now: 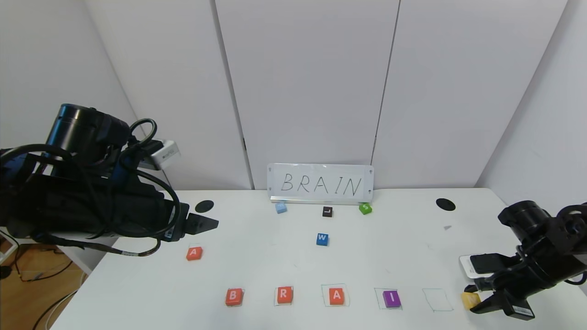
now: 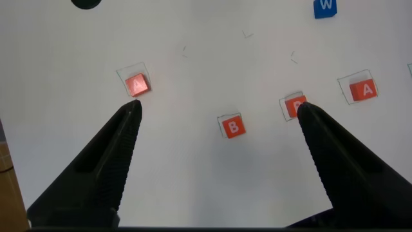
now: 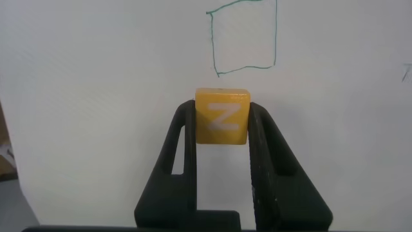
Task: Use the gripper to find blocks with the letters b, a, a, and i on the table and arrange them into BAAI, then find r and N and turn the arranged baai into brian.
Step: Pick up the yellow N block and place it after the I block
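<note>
On the white table (image 1: 275, 266), a front row holds an orange B (image 1: 233, 296), orange R (image 1: 284, 294), orange A (image 1: 336, 296) and purple I (image 1: 391, 299), each on a drawn green square. The square (image 1: 438, 300) right of the I is empty. My right gripper (image 1: 473, 300) is shut on the yellow N (image 1: 469, 299) just right of that square, low over the table. The right wrist view shows the N (image 3: 221, 116) between the fingers (image 3: 260, 138), with the empty square (image 3: 244, 35) beyond. A second orange A (image 1: 194, 253) lies apart on the left. My left gripper (image 1: 202, 223) hangs open and empty above it.
A BRAIN sign (image 1: 320, 184) stands at the back, with light blue (image 1: 280, 207), black (image 1: 327, 211) and green S (image 1: 365, 208) blocks before it. A blue W (image 1: 322, 239) lies mid-table. Two black holes (image 1: 204, 206) (image 1: 445, 204) sit at the back.
</note>
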